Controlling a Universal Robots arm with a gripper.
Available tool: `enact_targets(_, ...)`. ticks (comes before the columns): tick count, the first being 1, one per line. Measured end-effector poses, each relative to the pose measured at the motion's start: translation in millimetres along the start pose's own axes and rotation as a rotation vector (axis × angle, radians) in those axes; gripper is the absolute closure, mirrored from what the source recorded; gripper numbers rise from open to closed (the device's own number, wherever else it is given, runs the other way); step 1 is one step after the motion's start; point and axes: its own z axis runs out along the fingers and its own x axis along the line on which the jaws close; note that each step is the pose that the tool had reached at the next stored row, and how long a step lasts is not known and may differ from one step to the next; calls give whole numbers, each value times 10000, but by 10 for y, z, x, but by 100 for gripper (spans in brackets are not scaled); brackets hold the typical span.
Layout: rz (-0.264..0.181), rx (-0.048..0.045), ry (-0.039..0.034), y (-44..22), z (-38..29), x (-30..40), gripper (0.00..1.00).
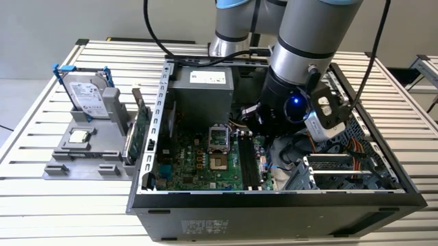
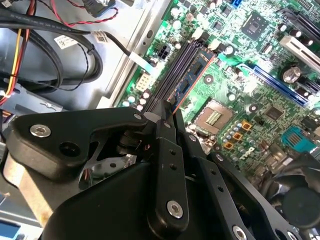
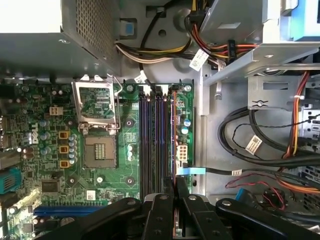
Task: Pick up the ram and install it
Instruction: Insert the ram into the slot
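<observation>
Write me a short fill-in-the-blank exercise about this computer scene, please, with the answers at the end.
1. The gripper holds the ram by its ____.
2. The motherboard is ____ in colour.
3. The hard drive stands ____ the computer case.
Answers: middle; green; outside

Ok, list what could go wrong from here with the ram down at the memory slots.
1. The hand appears to grip the ram near its middle only, so pushing down could tilt it and seat it crookedly.
2. The ram lies along the outermost of several close memory slots; a slight offset might press it onto a slot wall.
3. A blue flat cable runs right beside the slot end near the fingers and could be snagged.
</observation>
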Motion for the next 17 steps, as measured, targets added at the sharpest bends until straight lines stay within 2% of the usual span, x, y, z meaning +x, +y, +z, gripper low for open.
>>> enact_targets(5, 2, 2, 1, 0, 32, 1, 100)
enact_targets(17, 1, -1, 0, 2, 204, 1, 100)
